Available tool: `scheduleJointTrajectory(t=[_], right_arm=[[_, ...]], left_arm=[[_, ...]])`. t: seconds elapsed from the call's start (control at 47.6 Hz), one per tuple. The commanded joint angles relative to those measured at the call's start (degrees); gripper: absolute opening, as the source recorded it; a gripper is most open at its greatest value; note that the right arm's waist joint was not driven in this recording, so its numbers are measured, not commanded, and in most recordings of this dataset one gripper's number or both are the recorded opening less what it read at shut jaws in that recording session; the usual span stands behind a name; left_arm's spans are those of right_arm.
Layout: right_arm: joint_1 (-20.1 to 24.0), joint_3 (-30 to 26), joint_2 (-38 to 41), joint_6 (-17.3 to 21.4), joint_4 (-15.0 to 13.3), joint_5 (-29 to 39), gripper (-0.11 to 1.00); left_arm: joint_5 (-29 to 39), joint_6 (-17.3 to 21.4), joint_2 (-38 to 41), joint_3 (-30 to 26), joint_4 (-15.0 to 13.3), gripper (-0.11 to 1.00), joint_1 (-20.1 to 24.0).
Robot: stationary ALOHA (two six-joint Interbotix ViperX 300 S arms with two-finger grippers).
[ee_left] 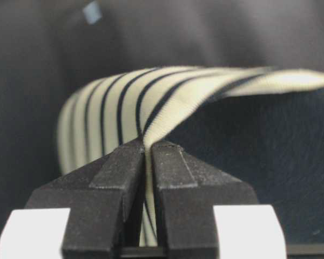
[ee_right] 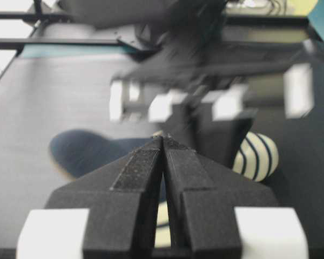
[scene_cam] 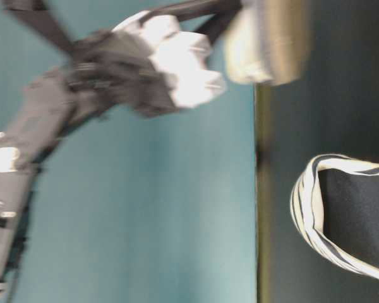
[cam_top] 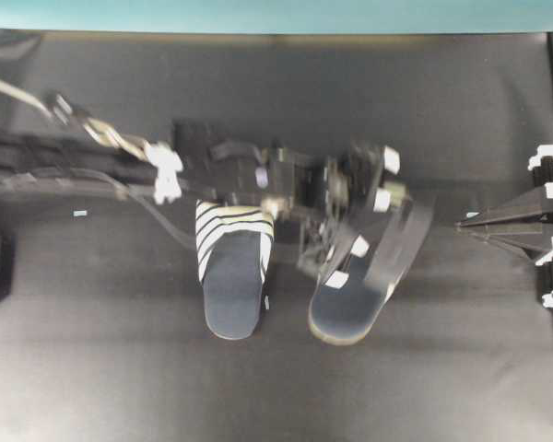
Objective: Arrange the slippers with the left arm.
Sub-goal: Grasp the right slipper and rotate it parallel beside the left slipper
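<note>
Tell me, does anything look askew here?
Yes. The right slipper lies tilted, its heel swung toward the left slipper, which lies straight. The left gripper is shut on the tilted one's striped cover. The pair is not parallel.

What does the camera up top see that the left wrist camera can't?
Only the overhead view shows both slippers: the left slipper lying flat, the right slipper tilted under the left tool, and the right tool shut, off to the side. Only the left wrist view shows the pinch up close: black fingers closed on a striped toe cover. Both show striped fabric and the dark table.
</note>
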Motion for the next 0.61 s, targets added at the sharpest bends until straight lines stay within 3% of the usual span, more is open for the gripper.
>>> scheduleJointTrajectory(t=[0.0, 0.063, 0.147, 0.294, 0.588], right_arm=[[0.0, -0.2, -0.2, 0.4, 0.1, -0.4, 0.00], [0.0, 0.1, -0.4, 0.4, 0.1, -0.6, 0.00], [0.0, 0.4, -0.7, 0.4, 0.1, -0.7, 0.00], [0.0, 0.6, -0.9, 0.4, 0.1, -0.7, 0.00], [0.0, 0.7, -0.9, 0.4, 0.1, -0.8, 0.00]], left_arm=[[5.5, -7.2, -2.5, -1.8, 0.3, 0.01, 1.7], [8.8, -12.2, -2.7, -1.4, 0.3, 0.01, 2.3], [11.3, -14.9, -2.6, -0.2, 0.3, 0.01, 2.5], [11.5, -14.9, -2.5, 2.8, 0.3, 0.01, 2.4], [5.1, -14.5, -1.1, 7.4, 0.2, 0.01, 3.0]])
